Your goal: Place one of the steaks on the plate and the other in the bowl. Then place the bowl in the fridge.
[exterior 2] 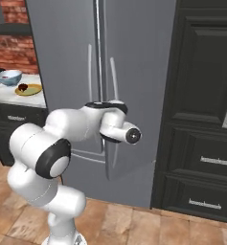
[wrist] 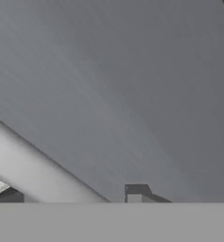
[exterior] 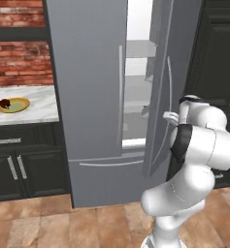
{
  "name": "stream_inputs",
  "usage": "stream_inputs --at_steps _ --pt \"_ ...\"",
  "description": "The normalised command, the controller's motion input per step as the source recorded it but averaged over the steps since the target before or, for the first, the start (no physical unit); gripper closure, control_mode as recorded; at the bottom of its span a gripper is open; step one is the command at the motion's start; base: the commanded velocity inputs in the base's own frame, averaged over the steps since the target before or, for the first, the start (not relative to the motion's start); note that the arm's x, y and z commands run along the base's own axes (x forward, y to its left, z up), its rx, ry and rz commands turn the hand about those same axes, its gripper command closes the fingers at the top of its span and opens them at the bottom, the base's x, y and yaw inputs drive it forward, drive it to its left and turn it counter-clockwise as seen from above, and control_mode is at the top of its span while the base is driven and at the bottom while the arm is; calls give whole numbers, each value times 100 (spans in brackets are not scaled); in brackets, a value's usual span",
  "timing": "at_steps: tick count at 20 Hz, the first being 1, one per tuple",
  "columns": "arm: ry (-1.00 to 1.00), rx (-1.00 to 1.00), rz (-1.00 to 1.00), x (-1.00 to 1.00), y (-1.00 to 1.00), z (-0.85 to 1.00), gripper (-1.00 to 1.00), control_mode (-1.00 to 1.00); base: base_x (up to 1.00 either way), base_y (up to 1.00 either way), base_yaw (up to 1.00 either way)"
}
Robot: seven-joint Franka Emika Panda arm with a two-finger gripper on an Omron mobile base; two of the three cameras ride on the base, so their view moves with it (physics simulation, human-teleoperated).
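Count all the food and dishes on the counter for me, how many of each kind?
Steaks: 2, a dark brown one on the plate and a red one in the bowl
Plates: 1, the plate
Bowls: 1, the bowl
Total: 4

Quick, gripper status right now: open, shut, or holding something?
Gripper: at the edge of the fridge's part-open right door; whether its jaws are open or shut cannot be told.

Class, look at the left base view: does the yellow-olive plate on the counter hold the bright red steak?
No, the small yellow-olive plate holds a dark brown steak.
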Motion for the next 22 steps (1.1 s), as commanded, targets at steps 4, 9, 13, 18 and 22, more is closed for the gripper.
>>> stream_inputs --at_steps 4,9,13,18,22 --pt "13 6 -9 -59 -100 -39 100 -100 0 0 0" --pt "8 6 -11 -60 -100 -51 100 -100 0 0 0" --pt "-10 0 -20 -76 -84 -27 100 -100 0 0 0" --pt "-59 0 -19 -98 -2 96 100 -100 0 0 0" --pt "-44 2 -18 -97 19 96 100 -100 0 0 0"
